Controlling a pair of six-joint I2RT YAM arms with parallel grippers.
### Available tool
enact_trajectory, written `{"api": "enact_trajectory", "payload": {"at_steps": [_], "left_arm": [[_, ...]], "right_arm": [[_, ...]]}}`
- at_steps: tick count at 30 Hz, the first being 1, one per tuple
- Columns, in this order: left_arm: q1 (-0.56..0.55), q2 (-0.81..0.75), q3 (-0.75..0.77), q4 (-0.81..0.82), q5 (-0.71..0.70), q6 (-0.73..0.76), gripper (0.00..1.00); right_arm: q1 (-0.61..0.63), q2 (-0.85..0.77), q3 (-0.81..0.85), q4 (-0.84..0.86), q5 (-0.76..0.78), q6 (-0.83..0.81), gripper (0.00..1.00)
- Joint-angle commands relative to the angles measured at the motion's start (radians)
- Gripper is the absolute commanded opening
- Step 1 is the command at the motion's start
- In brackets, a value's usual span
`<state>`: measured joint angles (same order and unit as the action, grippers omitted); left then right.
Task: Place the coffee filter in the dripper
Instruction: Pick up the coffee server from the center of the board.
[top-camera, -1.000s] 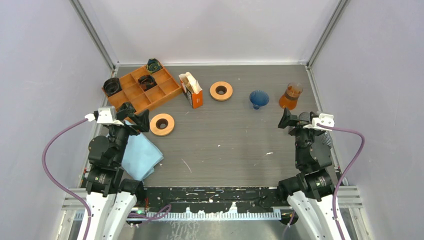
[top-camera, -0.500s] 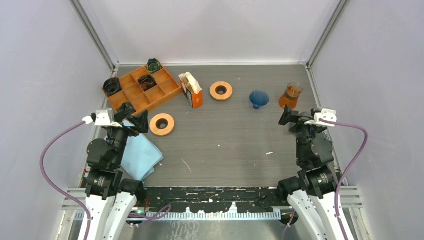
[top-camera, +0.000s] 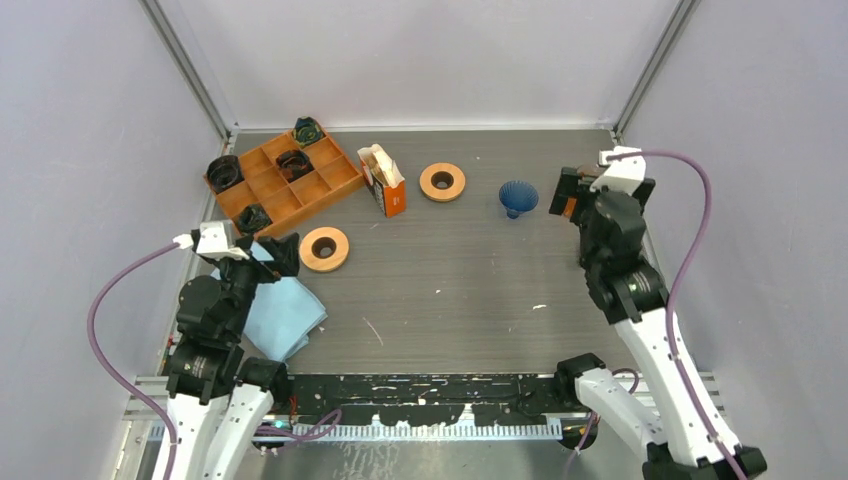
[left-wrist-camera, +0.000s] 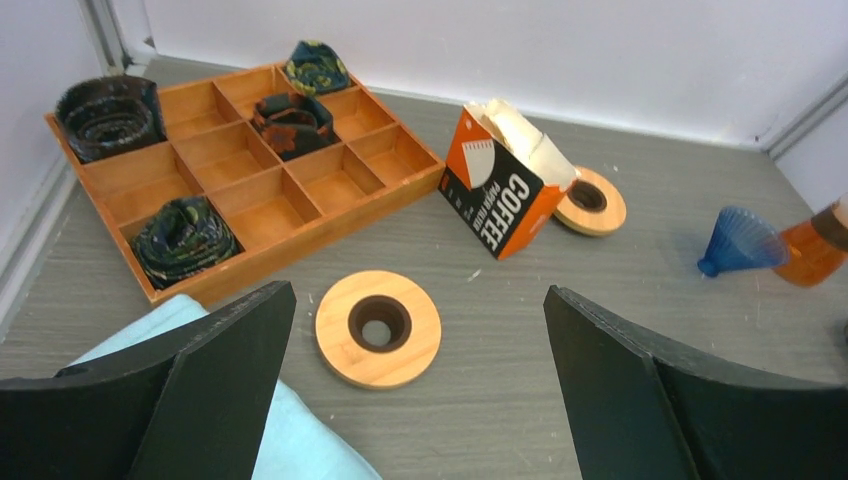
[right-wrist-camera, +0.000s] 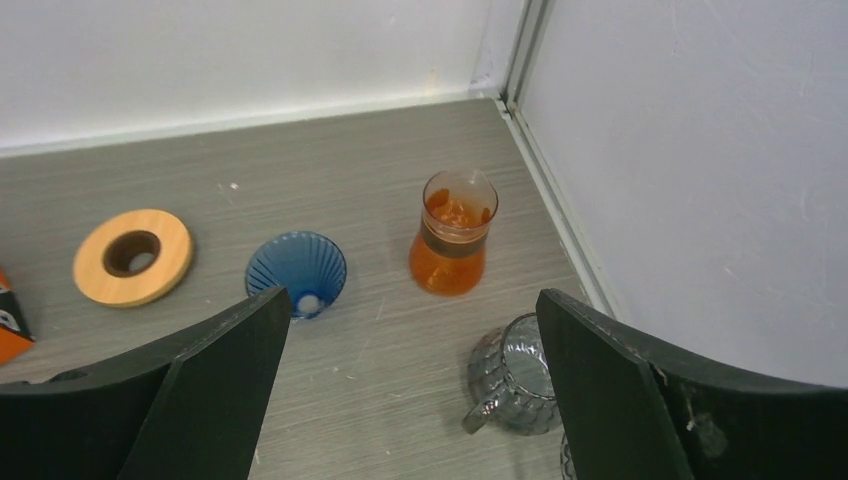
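Approach step: filter not yet picked.
The left gripper (left-wrist-camera: 415, 300) and right gripper (right-wrist-camera: 412, 297) both stand spread, empty. The coffee filters (left-wrist-camera: 522, 135) sit in the orange box (left-wrist-camera: 495, 205), well apart from the blue dripper (right-wrist-camera: 296, 272). Likely next: pinch one filter's upper edge.

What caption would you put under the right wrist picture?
Right gripper, jaws wide open, hovering over a blue dripper, an orange carafe and a glass mug.

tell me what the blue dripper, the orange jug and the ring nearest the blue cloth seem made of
Blue dripper: translucent ribbed plastic or glass, glossy; light shows through its fluted wall.
Orange jug: clear tinted glass or plastic, shiny; you can see through it.
Ring: pale wood, perhaps bamboo, matte; tan face, darker hole.
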<state>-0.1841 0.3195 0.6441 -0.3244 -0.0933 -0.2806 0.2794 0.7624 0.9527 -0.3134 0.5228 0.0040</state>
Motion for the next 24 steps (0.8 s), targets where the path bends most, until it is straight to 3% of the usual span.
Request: {"api": "enact_trajectory", "payload": {"at_steps": [1,11,24], "left_arm": [[-0.049,0.017,0.052,-0.047,-0.017,0.034,0.99],[-0.107,0.054,0.073,-0.063,-0.028,0.046,0.99],[-0.205,0.117,0.048,-0.113,-0.063,0.091,0.99]], "right_arm": [[-0.021,0.098,0.096,-0.063,0.048,-0.013,1.0],[-0.339,0.334,0.162,-0.136,-0.239,0.135,1.0],[-0.473,0.595,0.159,-0.161,-0.275,0.208,0.95]]}}
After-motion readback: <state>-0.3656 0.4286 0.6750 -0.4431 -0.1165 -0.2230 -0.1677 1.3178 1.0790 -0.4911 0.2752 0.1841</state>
